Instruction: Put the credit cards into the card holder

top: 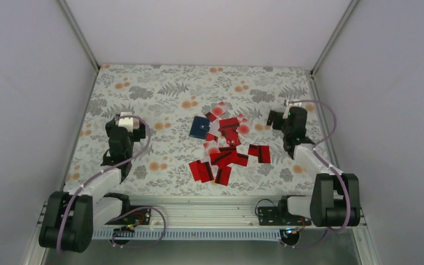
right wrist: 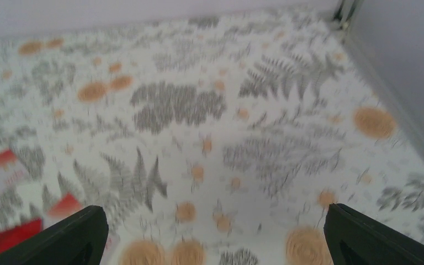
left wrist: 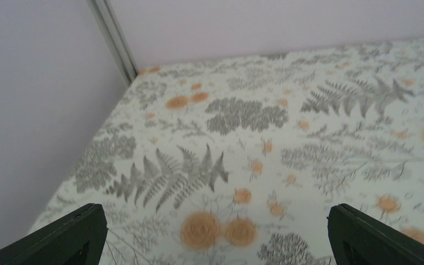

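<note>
L gripper (left wrist: 215,223), R gripper (right wrist: 215,223): jaws fully apart, holding nothing, above floral cloth (top: 160,94). The credit cards (top: 229,150) lie scattered mid-frame, top view. The card holder (top: 200,127) is just beside the pile's upper-left edge.

Credit cards (top: 229,154) lie scattered on the table (top: 160,88) btwn my left gripper (top: 126,122) & right gripper (top: 288,115), several overlapping, closer to the right one. Card holder (top: 200,127) sits at the scatter's far-left edge, on the side facing my left jaws; touching the nearest cards or just beside them, can't tell. Two cards lie apart at the right, nearer-in than my right jaws & to their left. A clump sits at the near-left end, well right of my left jaws.
</note>
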Tool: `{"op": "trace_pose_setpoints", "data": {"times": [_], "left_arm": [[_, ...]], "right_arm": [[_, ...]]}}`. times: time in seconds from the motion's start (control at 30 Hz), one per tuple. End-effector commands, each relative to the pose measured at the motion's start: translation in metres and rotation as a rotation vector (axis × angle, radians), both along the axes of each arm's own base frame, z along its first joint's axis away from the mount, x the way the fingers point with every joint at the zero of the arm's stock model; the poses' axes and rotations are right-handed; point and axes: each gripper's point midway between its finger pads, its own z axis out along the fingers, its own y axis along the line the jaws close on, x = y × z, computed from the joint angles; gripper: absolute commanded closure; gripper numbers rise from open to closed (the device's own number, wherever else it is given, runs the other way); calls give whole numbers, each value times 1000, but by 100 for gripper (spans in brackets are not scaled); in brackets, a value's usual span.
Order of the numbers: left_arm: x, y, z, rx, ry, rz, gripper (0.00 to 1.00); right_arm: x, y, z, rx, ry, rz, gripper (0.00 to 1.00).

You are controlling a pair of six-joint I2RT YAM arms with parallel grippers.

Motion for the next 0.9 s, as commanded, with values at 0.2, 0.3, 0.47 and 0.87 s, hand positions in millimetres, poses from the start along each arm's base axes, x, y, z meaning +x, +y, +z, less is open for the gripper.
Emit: {"op": "trace_pose_setpoints", "data": {"times": [0.2, 0.3, 0.47, 0.87], "left_arm": [[22, 12, 6, 0, -229, -56, 0], [41, 14, -5, -54, -197, -93, 1], [37, 12, -18, -57, -205, -109, 0], [39, 11, -19, -52, -202, -118, 0]], "right_arm": [[2, 16, -16, -148, -268, 178, 1], [29, 26, -24, -88, -227, 252, 1], [33, 31, -24, -60, -260, 277, 1], [-2, 25, -18, -42, -386, 270, 1]]}}
